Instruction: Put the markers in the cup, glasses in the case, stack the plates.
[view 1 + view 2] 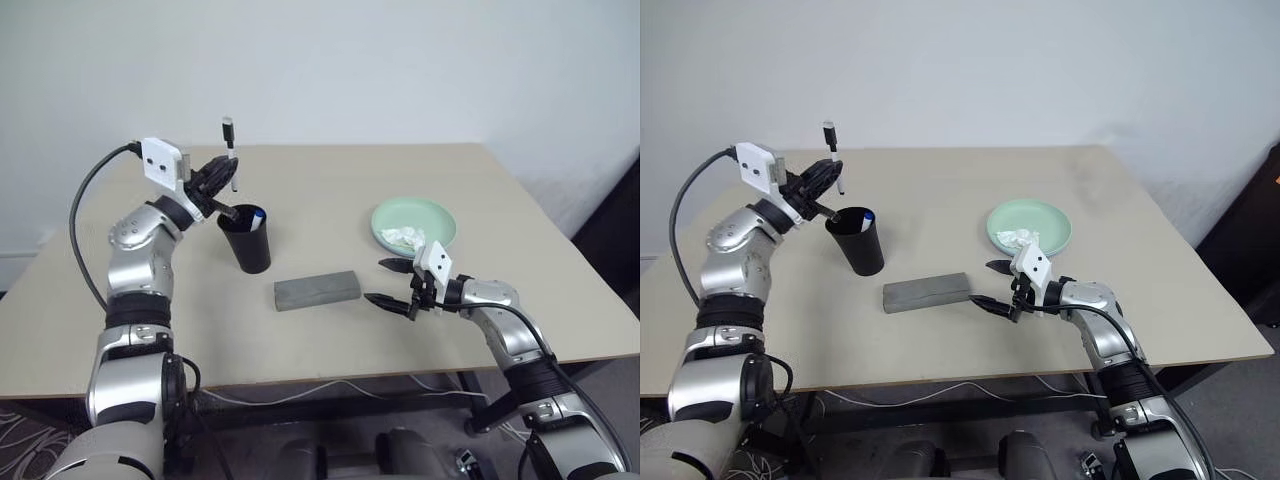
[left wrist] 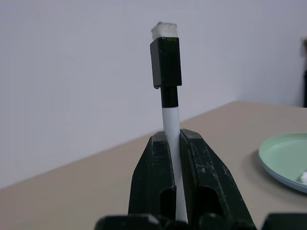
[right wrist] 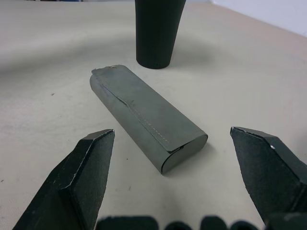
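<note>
While the black-capped marker (image 1: 230, 150) is pinched upright in the left gripper (image 1: 222, 178) just above the black cup (image 1: 246, 240), ready for dropping beside the blue-ended marker (image 1: 258, 214), the right gripper (image 1: 398, 284) is held with fingers spread wide. It is aimed at the closed grey case (image 1: 316, 290) on the desk (image 1: 330, 190), seemingly for opening.

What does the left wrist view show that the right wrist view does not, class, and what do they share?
Left wrist: the shut left gripper holding a black-capped marker upright, with the green plate behind. Right wrist: the open right gripper facing the closed grey case, with the black cup beyond. Both: the beige table.
</note>
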Controlling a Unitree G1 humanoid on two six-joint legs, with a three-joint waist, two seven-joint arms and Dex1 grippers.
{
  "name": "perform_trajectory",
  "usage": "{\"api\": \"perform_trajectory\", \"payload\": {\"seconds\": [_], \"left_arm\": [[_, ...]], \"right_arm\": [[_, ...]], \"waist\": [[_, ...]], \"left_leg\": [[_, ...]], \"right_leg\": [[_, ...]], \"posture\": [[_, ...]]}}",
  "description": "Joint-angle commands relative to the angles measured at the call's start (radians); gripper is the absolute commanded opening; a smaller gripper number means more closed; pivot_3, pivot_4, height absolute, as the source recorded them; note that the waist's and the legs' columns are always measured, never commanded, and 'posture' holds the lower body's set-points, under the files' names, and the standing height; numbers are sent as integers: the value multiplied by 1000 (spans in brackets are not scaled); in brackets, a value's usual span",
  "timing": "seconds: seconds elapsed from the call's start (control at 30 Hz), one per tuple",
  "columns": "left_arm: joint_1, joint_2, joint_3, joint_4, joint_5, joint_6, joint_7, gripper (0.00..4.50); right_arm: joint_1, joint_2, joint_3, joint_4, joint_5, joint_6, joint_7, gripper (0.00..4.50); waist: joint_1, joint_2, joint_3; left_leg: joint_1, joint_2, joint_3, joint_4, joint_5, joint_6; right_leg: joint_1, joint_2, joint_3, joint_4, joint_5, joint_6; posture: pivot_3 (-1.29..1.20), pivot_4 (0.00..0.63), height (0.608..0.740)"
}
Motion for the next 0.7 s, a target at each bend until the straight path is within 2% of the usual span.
{"api": "perform_trajectory", "payload": {"seconds": [0.03, 0.3, 0.7], "left_arm": [[-1, -13, 12, 33, 16, -66, 34, 40], [6, -19, 9, 102, 32, -103, 37, 40], [70, -29, 5, 41, 21, -77, 32, 40]], "right_arm": [[-41, -8, -12, -17, 9, -3, 10, 4199], [-47, -14, -15, -17, 8, -1, 13, 4199], [-46, -5, -14, -12, 9, -9, 7, 4199]], "waist": [[0, 0, 0], [-1, 0, 0], [-1, 0, 0]], "left_leg": [[0, 0, 0, 0, 0, 0], [0, 1, 1, 0, 0, 0], [0, 1, 0, 0, 0, 0]], "right_leg": [[0, 0, 0, 0, 0, 0], [0, 1, -1, 0, 0, -1], [0, 0, -2, 0, 0, -1]], "posture": [[0, 0, 720], [0, 0, 720], [0, 0, 720]]}}
